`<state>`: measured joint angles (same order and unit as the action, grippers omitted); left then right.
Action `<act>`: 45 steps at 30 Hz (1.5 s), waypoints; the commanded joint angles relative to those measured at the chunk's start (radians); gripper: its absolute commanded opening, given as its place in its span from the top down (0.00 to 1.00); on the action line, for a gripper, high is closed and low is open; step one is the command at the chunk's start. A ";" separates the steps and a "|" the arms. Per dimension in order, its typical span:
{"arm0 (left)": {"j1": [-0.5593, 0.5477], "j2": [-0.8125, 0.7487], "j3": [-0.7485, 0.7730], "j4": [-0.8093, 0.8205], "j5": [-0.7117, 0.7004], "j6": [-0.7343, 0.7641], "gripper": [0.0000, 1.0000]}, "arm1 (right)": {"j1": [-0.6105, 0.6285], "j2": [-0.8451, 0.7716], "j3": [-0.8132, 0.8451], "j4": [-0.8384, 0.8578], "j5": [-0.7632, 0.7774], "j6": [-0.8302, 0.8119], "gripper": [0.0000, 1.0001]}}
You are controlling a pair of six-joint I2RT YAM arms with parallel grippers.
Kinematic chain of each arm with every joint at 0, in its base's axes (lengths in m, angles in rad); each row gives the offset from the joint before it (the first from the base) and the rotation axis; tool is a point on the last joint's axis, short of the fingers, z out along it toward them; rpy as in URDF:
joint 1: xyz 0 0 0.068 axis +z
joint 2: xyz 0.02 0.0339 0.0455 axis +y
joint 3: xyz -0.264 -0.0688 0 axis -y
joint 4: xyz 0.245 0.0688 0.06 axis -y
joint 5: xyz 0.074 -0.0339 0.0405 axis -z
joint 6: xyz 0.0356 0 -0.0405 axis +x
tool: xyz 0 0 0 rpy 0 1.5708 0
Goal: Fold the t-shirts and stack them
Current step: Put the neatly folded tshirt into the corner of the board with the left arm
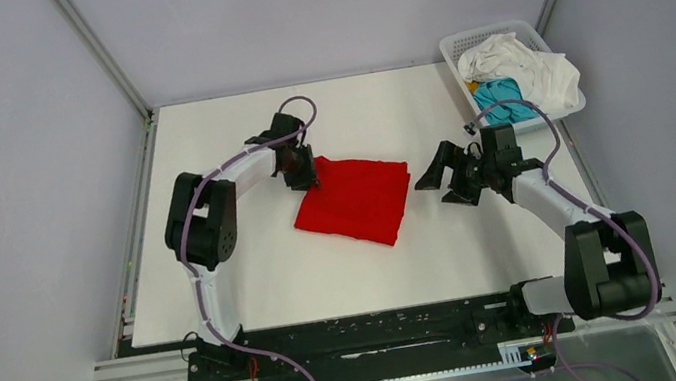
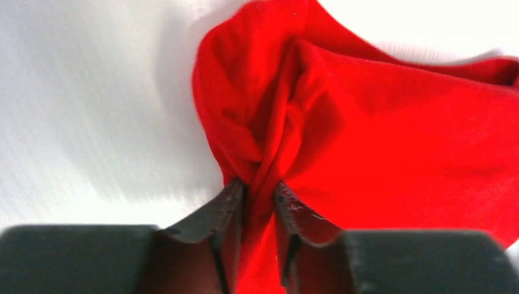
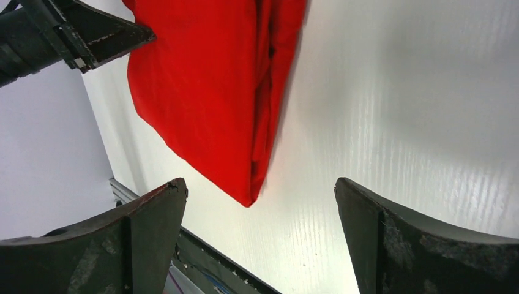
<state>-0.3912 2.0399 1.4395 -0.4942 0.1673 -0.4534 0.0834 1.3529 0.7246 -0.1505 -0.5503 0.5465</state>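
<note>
A bright red t-shirt (image 1: 356,200) lies folded into a rough rectangle in the middle of the white table. My left gripper (image 1: 302,175) is at its far left corner, shut on a bunched fold of the red cloth (image 2: 260,184), which runs up between the fingers. My right gripper (image 1: 438,186) is open and empty, just right of the shirt and apart from it; the red shirt (image 3: 208,92) shows ahead of its spread fingers. A white t-shirt (image 1: 523,67) and a teal-blue one (image 1: 503,100) lie crumpled in the basket at the far right.
The white plastic lattice basket (image 1: 460,43) stands at the table's far right corner. Grey walls enclose the table on three sides. The black rail (image 1: 385,330) with both arm bases runs along the near edge.
</note>
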 commanded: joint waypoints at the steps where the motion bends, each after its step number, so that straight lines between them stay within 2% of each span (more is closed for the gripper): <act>1: -0.023 0.049 0.021 -0.024 0.004 0.016 0.94 | 0.001 -0.096 -0.010 -0.047 0.031 -0.059 0.00; 2: -0.026 0.047 0.024 -0.026 -0.023 0.014 1.00 | 0.001 -0.105 -0.008 -0.055 0.036 -0.064 0.01; 7: -0.007 0.027 0.099 -0.096 -0.323 -0.034 1.00 | 0.001 -0.148 -0.020 -0.068 0.078 -0.085 0.00; 11: 0.064 0.029 0.183 -0.142 -0.464 -0.076 1.00 | 0.000 -0.188 -0.027 -0.076 0.194 -0.105 0.00; 16: 0.146 0.087 0.335 -0.168 -0.678 0.017 1.00 | 0.000 -0.268 -0.051 -0.075 0.364 -0.128 0.01; 23: 0.287 0.302 0.702 -0.262 -0.726 0.162 1.00 | -0.001 -0.338 -0.114 -0.006 0.478 -0.151 0.01; 27: 0.358 0.368 0.823 -0.261 -0.726 0.241 1.00 | -0.001 -0.339 -0.118 -0.008 0.495 -0.159 0.00; 30: 0.418 0.403 0.883 -0.236 -0.722 0.295 1.00 | 0.000 -0.323 -0.117 -0.009 0.491 -0.160 0.00; 33: 0.478 0.438 0.945 -0.230 -0.625 0.293 0.99 | -0.001 -0.301 -0.109 -0.009 0.472 -0.157 0.01; 35: 0.491 0.454 0.991 -0.216 -0.627 0.309 0.99 | 0.000 -0.290 -0.104 -0.012 0.464 -0.157 0.00; 38: 0.491 0.447 0.961 -0.123 -0.642 0.393 0.96 | -0.001 -0.281 -0.103 -0.013 0.462 -0.157 0.00; 43: 0.491 0.501 1.004 -0.022 -0.778 0.487 0.88 | -0.001 -0.271 -0.101 -0.014 0.462 -0.154 0.01; 45: 0.491 0.525 1.025 0.009 -0.871 0.506 0.78 | -0.001 -0.269 -0.101 -0.014 0.466 -0.152 0.00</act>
<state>0.1143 2.5195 2.3848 -0.6216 -0.5293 -0.0437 0.0830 1.0798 0.6044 -0.1894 -0.0948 0.4038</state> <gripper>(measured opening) 0.145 0.993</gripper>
